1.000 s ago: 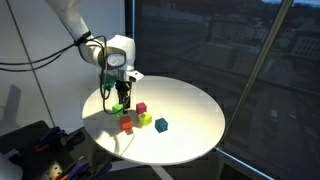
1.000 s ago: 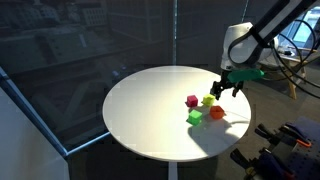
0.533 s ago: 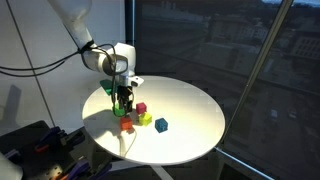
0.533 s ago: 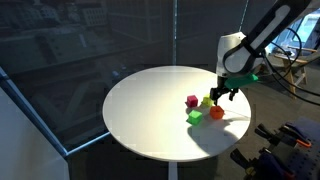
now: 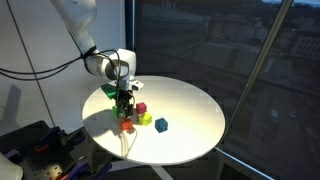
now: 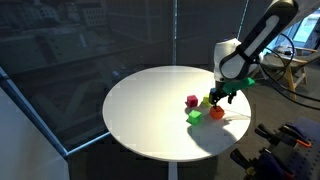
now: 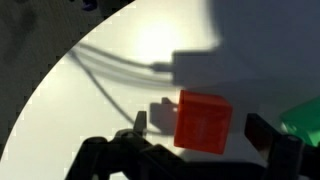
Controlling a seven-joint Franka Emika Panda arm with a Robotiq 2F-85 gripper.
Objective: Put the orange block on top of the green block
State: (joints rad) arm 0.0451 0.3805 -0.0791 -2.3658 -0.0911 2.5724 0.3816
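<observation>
The orange block [image 7: 203, 122] lies on the white round table [image 6: 150, 110]. In the wrist view it sits between my open gripper's [image 7: 203, 130] two dark fingers, which do not touch it. The green block [image 7: 305, 118] shows at the right edge of that view, beside the orange one. In both exterior views my gripper [image 6: 219, 99] [image 5: 124, 106] hangs low just above the orange block [image 6: 216, 113] [image 5: 127, 126]. The green block [image 6: 195, 116] stands close to it; in an exterior view the gripper mostly hides it.
A red-magenta block [image 5: 141, 108], a yellow block [image 5: 146, 120] and a dark blue block [image 5: 161, 125] lie close by on the table. The red-magenta [image 6: 191, 100] and yellow [image 6: 208, 101] blocks sit right by my gripper. Dark equipment stands below the table edge [image 5: 40, 150].
My gripper has come down and shifted slightly toward the cluster, from above the blocks to just over the orange block. The blocks have not moved.
</observation>
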